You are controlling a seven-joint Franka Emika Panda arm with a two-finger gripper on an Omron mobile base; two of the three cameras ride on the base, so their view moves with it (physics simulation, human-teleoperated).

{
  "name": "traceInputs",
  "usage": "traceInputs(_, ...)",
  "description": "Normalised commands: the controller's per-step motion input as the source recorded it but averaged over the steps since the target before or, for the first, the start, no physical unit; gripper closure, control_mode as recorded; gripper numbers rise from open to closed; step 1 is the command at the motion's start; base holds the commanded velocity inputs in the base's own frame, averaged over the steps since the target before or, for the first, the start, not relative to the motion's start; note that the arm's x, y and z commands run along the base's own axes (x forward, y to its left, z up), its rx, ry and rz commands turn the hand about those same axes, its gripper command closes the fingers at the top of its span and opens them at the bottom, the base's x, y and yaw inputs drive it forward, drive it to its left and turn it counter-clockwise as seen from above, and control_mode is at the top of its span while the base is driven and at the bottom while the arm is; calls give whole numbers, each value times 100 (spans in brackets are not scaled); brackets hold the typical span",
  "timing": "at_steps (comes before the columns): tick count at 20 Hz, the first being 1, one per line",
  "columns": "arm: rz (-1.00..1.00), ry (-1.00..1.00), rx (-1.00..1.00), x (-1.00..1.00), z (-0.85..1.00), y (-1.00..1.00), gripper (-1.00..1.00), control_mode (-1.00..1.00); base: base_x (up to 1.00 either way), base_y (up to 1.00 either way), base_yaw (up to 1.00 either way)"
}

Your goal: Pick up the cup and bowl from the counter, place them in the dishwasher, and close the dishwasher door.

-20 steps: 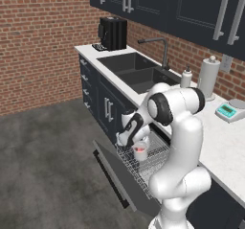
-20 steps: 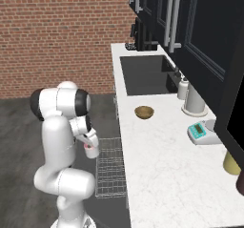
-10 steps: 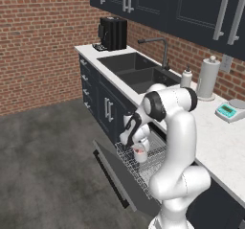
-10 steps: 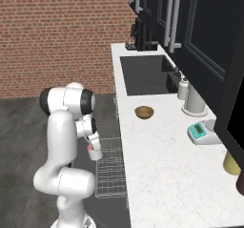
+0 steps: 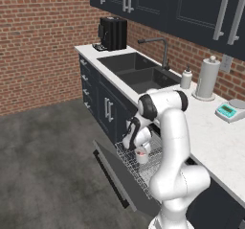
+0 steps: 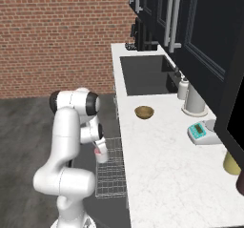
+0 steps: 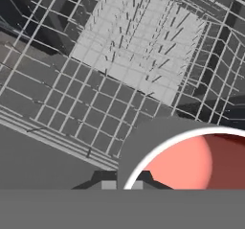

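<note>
The arm is folded down, and the cup (image 5: 141, 154) is held upright between the gripper (image 5: 138, 149) jaws, lower than before, above the dishwasher (image 5: 131, 162) rack. The bowl (image 6: 144, 111) is left on the counter (image 6: 162, 150).

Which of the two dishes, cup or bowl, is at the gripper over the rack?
The cup, white with a red-pink inside, held at the gripper above the rack. The brown bowl sits on the counter.

Red brick wall (image 5: 43, 36), grey concrete floor (image 5: 48, 166), navy upper cabs (image 5: 191, 7), blk sink (image 5: 139, 70)
</note>
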Motion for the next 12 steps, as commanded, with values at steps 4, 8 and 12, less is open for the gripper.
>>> traceInputs(4,0,-4,0,45,-44,-1,100,-100,0,0,0)
traceInputs(8,0,-9,0,19,-33,0,100,-100,0,0,0)
traceInputs(12,0,-17,0,11,-31,0,100,-100,0,0,0)
